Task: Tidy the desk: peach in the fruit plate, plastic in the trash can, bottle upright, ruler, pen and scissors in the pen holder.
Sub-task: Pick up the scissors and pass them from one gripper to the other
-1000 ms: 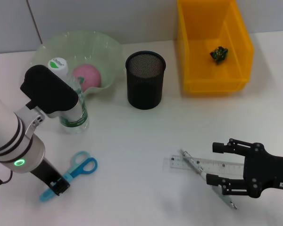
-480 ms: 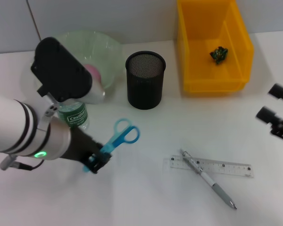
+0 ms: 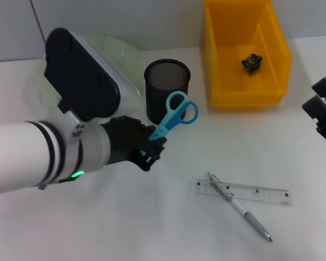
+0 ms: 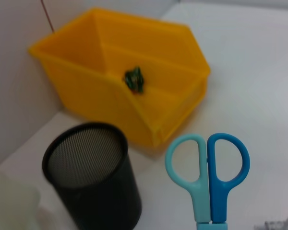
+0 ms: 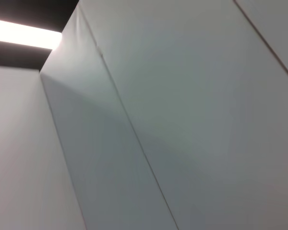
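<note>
My left gripper (image 3: 151, 148) is shut on the blades of the blue scissors (image 3: 174, 116), held in the air with the handles up, just in front of the black mesh pen holder (image 3: 167, 91). The left wrist view shows the scissors (image 4: 209, 177) beside the pen holder (image 4: 91, 179). A clear ruler (image 3: 244, 192) and a silver pen (image 3: 239, 206) lie crossed on the table at front right. The crumpled green plastic (image 3: 252, 62) lies inside the yellow trash can (image 3: 244, 97). My right gripper (image 3: 321, 111) is at the right edge, fingers apart. My left arm hides the peach and the bottle.
The pale green fruit plate (image 3: 125, 54) shows behind my left arm at the back left. A wall runs along the table's far edge. The right wrist view shows only wall panels and a bright ceiling light.
My left arm lifted the scissors off the table and carried them right and back to the pen holder. My right gripper withdrew from the ruler and pen to the right edge.
</note>
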Controlling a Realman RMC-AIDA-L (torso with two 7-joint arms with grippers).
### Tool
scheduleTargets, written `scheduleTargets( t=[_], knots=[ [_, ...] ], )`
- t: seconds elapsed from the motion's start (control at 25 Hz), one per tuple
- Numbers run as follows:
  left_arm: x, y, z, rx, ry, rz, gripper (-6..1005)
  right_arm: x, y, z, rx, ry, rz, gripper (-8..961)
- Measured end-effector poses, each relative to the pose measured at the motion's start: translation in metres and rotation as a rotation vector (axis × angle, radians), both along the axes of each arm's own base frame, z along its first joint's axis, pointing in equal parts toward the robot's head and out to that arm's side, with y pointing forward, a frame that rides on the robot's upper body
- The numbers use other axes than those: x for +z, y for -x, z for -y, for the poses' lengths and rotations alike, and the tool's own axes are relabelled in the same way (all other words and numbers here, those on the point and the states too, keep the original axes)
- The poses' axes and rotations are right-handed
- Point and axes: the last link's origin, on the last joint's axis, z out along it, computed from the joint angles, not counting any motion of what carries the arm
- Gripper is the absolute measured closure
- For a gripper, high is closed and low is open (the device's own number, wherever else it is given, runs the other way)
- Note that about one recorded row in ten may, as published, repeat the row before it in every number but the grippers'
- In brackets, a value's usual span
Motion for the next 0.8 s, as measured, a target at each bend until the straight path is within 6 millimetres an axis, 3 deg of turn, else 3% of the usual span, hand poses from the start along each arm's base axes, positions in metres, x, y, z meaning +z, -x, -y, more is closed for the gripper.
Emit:
scheduleTargets(
  t=[0.28, 0.8],
  knots=[
    [-0.021, -0.005, 0.007, -0.058, -0.002, 0.037, 770, -0.027, 0.015, -0.001, -0.032, 0.002, -0.080, 192],
    [-0.028, -0.010, 0.014, -0.100, -0.017, 0.073, 764, -0.051, 0.018, -0.012, -0.137, 0.043, -0.075, 194]
  ],
)
